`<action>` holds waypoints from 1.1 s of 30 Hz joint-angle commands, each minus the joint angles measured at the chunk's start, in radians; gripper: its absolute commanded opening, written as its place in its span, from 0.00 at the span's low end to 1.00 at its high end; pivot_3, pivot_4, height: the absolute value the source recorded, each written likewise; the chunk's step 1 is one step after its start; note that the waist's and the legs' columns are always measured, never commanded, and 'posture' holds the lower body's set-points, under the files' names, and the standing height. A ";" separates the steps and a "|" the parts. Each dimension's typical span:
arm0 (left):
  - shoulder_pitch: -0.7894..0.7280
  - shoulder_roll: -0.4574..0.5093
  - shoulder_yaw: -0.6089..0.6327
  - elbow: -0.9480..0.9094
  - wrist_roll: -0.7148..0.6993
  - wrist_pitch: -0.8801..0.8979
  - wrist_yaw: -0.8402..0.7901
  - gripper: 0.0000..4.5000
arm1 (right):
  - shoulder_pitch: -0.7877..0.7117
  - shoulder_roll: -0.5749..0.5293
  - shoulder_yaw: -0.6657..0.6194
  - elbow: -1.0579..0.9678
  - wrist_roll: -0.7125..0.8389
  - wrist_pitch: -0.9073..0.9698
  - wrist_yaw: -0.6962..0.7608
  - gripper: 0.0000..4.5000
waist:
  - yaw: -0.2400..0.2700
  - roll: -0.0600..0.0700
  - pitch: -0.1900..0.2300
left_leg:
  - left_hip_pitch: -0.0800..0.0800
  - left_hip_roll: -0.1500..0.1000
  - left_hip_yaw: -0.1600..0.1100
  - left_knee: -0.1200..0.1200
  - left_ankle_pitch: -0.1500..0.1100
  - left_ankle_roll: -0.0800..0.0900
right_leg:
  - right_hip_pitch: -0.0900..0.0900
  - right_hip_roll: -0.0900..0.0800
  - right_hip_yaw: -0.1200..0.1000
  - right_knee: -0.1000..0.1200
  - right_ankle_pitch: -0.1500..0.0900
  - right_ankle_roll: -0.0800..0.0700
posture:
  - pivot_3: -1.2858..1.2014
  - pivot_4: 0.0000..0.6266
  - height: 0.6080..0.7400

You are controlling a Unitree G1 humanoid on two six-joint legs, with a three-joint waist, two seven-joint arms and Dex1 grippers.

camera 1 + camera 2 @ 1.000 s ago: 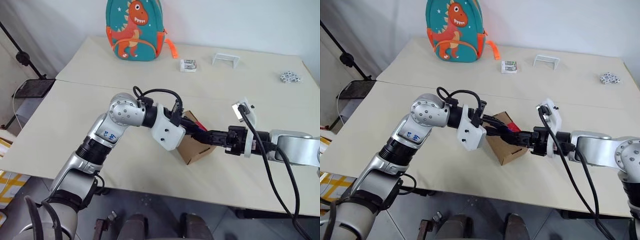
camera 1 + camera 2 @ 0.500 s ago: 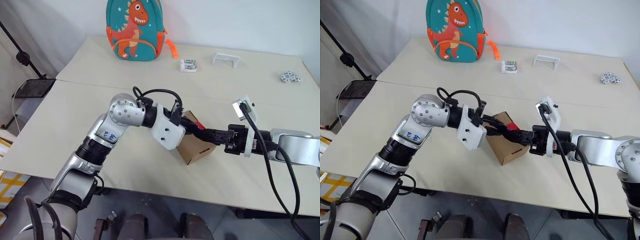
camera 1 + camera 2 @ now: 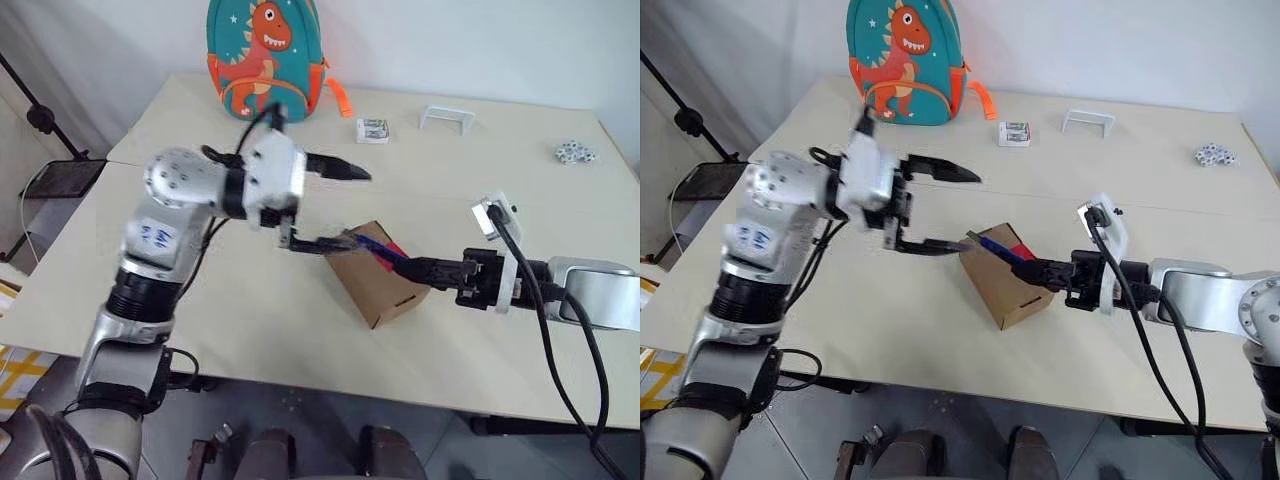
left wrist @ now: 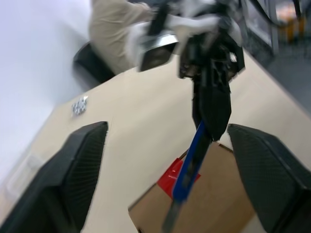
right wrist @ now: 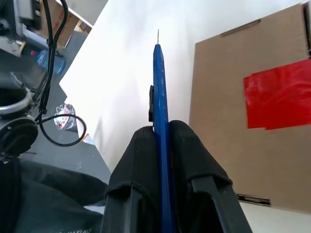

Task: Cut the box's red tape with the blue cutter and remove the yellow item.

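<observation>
**Cutter in my right grip, tape not yet cut**

My right gripper (image 3: 1048, 273) clamps the slim dark-blue pen-shaped cutter (image 5: 160, 104) — blade out, hanging over the small brown cardboard box (image 3: 1002, 280) at mid-table. My left gripper (image 3: 940, 209) stands wide, empty, beside the box. The bright red tape square (image 5: 278, 95) sits on the top face. I should angle the tip down onto the tape, draw lightly, brace the box with my left — yellow item likely inside.
</observation>
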State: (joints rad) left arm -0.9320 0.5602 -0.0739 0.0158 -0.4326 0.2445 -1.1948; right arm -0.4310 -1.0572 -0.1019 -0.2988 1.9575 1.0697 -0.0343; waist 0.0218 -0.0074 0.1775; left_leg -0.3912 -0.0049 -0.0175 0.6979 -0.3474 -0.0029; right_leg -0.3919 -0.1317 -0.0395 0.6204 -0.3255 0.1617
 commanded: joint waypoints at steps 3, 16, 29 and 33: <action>0.036 0.057 0.094 0.026 -0.037 0.154 0.080 0.92 | 0.080 -0.079 -0.154 -0.041 -0.070 0.006 0.079 0.03 | 0.005 0.000 0.000 | 0.000 0.000 0.000 0.000 0.000 0.000 | 0.000 0.000 -0.001 0.000 0.000 0.000 | 0.52 0.24 1.00; 0.214 -0.085 -0.003 -0.067 0.027 0.327 0.313 0.15 | 0.368 -0.146 -0.443 -0.274 -0.496 -0.004 0.299 0.03 | 0.008 0.000 0.000 | 0.000 -0.001 0.000 0.001 0.000 0.000 | 0.001 0.000 0.000 0.001 0.000 0.001 | 0.52 0.24 1.00; 0.136 -0.209 -0.164 0.093 0.180 0.210 0.332 0.00 | 0.126 -0.156 -0.206 -0.246 -0.332 -0.012 -0.018 0.03 | 0.003 0.000 0.000 | 0.001 -0.002 0.003 0.001 0.000 0.000 | 0.000 0.000 0.000 0.000 0.001 0.000 | 0.52 0.24 1.00; 0.113 -0.241 -0.208 0.169 0.240 0.187 0.348 0.00 | 0.052 -0.136 -0.115 -0.224 -0.329 -0.007 -0.108 0.03 | 0.005 0.000 0.000 | 0.001 -0.002 0.002 0.000 0.000 0.000 | 0.000 0.000 -0.001 0.000 0.001 0.000 | 0.52 0.24 1.00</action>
State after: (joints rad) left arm -0.7925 0.3325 -0.2690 0.1850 -0.2096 0.4482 -0.8506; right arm -0.3554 -1.1961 -0.2214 -0.5219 1.6189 1.0701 -0.1115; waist 0.0267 -0.0075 0.1778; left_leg -0.3908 -0.0074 -0.0153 0.6979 -0.3473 -0.0031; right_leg -0.3924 -0.1319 -0.0405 0.6208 -0.3247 0.1616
